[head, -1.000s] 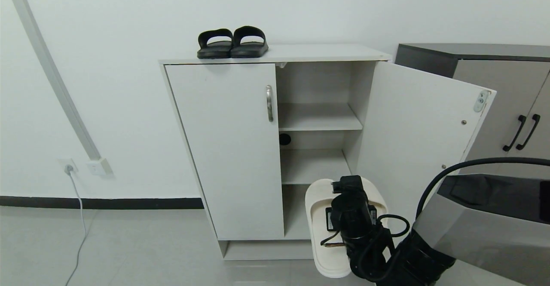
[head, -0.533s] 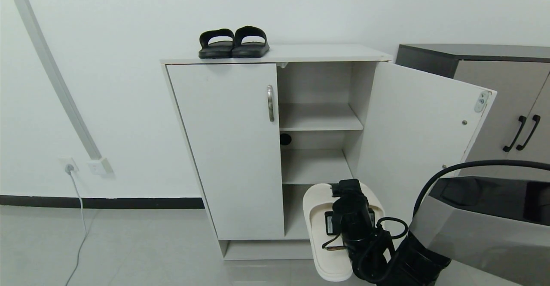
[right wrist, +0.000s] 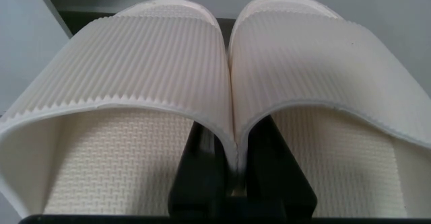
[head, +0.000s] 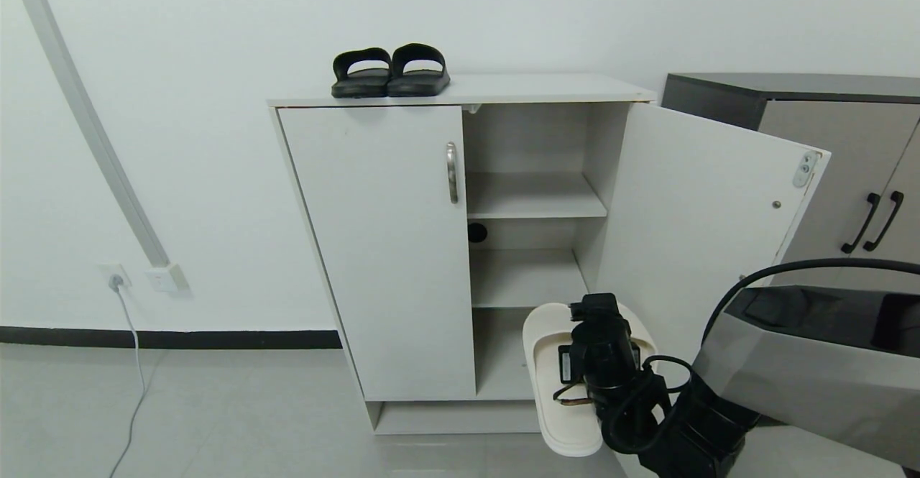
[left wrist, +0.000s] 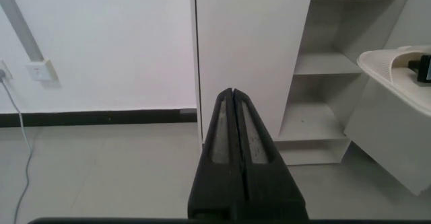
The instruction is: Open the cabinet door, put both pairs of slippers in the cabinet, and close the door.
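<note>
The white two-door cabinet (head: pixel 503 88) can be entered through its right half: the right door (head: pixel 690 226) stands swung wide, exposing the upper shelf (head: pixel 535 198), middle shelf (head: pixel 528 277) and bottom compartment (head: pixel 496 356). The shut left door (head: pixel 374 248) with its metal bar handle (head: pixel 451 172) walls off the other half. The pair of cream ribbed foam slippers (head: pixel 557 420) hangs before the bottom compartment, just beside the open door.

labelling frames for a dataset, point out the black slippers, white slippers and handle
black slippers (head: pixel 390 84), head view, where the soles meet
white slippers (head: pixel 540 363), head view, bare footbed
handle (head: pixel 451 172), head view, mid bar
</note>
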Controlling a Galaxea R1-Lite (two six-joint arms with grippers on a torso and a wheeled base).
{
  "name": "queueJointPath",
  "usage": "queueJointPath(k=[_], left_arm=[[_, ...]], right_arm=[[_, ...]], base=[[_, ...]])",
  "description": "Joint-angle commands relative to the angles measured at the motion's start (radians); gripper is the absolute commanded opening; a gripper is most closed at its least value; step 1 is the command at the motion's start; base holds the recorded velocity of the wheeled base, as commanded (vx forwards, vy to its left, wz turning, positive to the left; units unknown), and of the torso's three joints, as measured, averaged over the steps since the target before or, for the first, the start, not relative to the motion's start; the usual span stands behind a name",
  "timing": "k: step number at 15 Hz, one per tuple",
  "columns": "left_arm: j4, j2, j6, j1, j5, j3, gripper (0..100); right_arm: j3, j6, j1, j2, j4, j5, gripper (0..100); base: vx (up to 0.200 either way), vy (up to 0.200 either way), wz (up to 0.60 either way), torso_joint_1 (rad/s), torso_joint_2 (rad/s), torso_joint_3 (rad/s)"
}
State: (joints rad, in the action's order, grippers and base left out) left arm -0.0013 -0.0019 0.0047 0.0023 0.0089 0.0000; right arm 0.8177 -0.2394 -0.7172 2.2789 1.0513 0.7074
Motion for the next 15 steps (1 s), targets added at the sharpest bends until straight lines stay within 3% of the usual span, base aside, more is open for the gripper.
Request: queueJointPath(k=[1,15], left_arm=[[0.0,0.002,0.0,0.001,0.0,0.0,0],[0.0,0.002,-0.002,0.001,0.0,0.0,0]], right_arm=[[-0.002,0.0,0.004,-0.001,0.0,0.001,0],[-0.009,0.005,0.055,-0.001,0.0,-0.023,0]], base=[[0.0,0.0,0.0,0.0,0.0,0.0],[0.0,0.0,0.0,0.0,0.0,0.0]])
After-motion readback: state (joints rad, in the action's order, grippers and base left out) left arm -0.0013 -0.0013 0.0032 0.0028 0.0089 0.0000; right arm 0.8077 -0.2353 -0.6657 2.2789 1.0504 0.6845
